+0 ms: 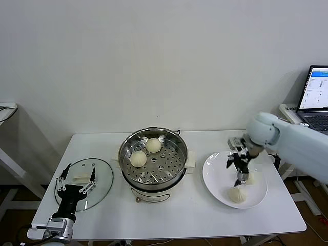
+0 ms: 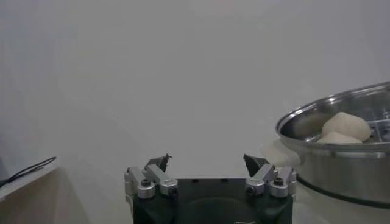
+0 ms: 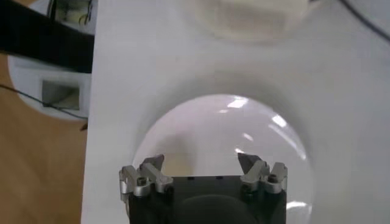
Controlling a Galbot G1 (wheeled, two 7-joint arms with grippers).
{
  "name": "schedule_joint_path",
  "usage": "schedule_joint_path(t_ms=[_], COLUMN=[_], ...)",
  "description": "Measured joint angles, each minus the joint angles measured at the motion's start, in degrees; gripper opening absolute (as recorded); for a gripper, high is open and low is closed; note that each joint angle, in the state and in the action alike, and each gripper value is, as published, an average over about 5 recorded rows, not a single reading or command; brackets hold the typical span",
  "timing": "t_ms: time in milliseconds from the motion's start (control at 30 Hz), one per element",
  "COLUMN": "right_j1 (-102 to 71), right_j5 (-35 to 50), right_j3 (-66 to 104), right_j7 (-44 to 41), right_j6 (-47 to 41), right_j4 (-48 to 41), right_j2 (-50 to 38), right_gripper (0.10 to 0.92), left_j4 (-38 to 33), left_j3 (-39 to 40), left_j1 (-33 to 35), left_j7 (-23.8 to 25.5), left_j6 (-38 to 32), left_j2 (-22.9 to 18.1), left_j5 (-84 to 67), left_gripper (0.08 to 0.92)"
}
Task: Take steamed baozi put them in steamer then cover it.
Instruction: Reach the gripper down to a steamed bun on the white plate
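The left claw (image 1: 77, 180) is held well above the near left edge of the surface (image 1: 184, 215), fingers spread wide and holding nothing. The glass lid (image 1: 102, 179) lies flat directly behind and beneath it, so the covering step is not yet done.

Well to that claw's right stands the steamer (image 1: 151, 156), open-topped. Two steamed baozi (image 1: 138, 158) sit on its perforated tray, one touching or just beside the other, toward the back left of the tray. By my reckoning that is about half the loading finished.

Farther right, the right claw (image 1: 240, 171) points down over the white plate (image 1: 215, 177), jaws wide and empty. One bun (image 1: 236, 193) lies on the plate just below and in front of the claw; another bun (image 1: 251, 178) is just beside it on the far side, partly hidden by the fingers.

What seems left: grasp each of the two plate buns, carry them into the steamer, then have the lid set on top.
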Motion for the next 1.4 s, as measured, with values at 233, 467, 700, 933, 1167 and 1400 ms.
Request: schedule_joint_path(t_ms=[233,467,700,933,1167,1400], right_j1=[-6.16,-9.86,-11.91,-12.77,-13.23,-13.05], right_j5=[-3.56,-5.84,-7.12,-7.82,-8.15,-7.9], right_j3=[3.9,6.17,7.21,7.56,7.81,8.25], right_j7=[0.67,1.71,2.55,3.05,3.2,3.24], right_j6=[0.52,0.82,0.91,0.94,0.96,1.01], right_j4=[-0.42,-1.55,-2.93,-4.16,-4.58,-4.15], right_j2=[-0.81,-0.71,0.18,1.55,2.24,1.99], right_gripper=[0.823,0.823,0.823,0.821,0.709,0.671], left_j4=[-0.06,0.1,0.17,0.64,0.71,0.64], left_j3=[0.34,0.37,0.4,0.19,0.11,0.25], left_j1=[-0.1,-0.13,-0.25,-0.27,-0.36,-0.4], left_j7=[-0.03,-0.06,-0.06,-0.05,-0.03,-0.02], left_j6=[0.0,-0.11,-0.12,-0.22,-0.25,-0.25], left_j2=[-0.07,-0.12,-0.13,-0.23,-0.25,-0.25], left_j5=[0.03,0.11,0.12,0.23,0.23,0.23], left_gripper=[0.823,0.823,0.823,0.823,0.823,0.823])
